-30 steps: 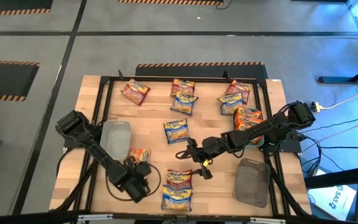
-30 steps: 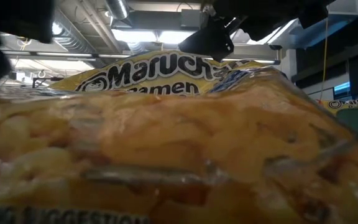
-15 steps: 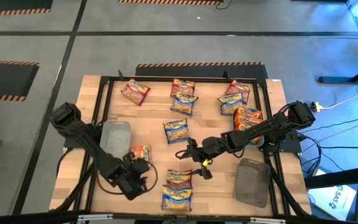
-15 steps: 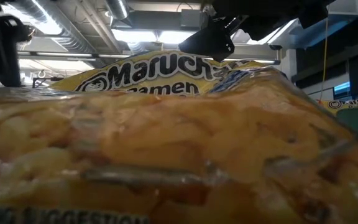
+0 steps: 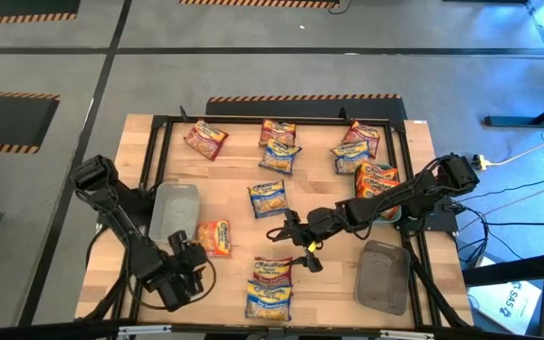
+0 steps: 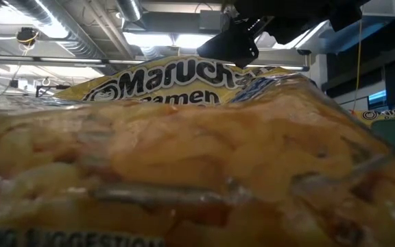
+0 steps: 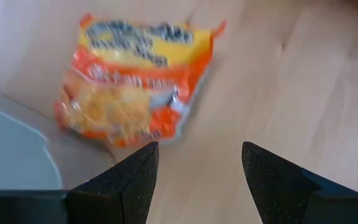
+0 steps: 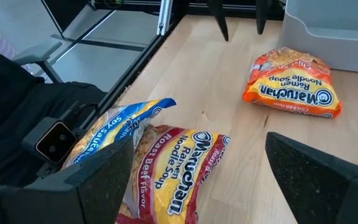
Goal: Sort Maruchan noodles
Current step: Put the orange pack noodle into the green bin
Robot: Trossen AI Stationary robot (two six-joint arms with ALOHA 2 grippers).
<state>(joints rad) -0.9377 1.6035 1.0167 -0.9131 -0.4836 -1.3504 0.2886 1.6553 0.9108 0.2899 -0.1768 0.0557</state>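
Maruchan noodles packets lie scattered on the wooden table point(image 5: 234, 179). An orange packet point(image 5: 213, 238) point(image 7: 135, 81) lies flat beside the clear tray point(image 5: 176, 210). My left gripper point(image 5: 182, 274) point(image 7: 197, 180) hovers open nearer the front edge than that packet, touching nothing. My right gripper point(image 5: 296, 247) point(image 8: 204, 180) hangs open over the table's middle, above a maroon packet point(image 5: 272, 272) point(image 8: 173, 168) and a blue one point(image 5: 268, 300) point(image 8: 117, 130). In the low view one packet point(image 6: 184, 158) fills the picture, and my right gripper point(image 6: 228, 44) shows above it.
More packets lie along the far side: maroon point(image 5: 206, 139), maroon point(image 5: 277, 132), blue point(image 5: 280, 156), and a group at the far right point(image 5: 355, 146). A blue packet point(image 5: 268, 198) lies mid-table. A grey tray point(image 5: 383, 276) sits near right. Orange packets lie piled in a tray by the right rail.
My left gripper has drawn back from the orange packet toward the table's left edge, rising a little, and has stayed open. The orange packet, partly covered by the gripper before, now lies in full view beside the clear tray.
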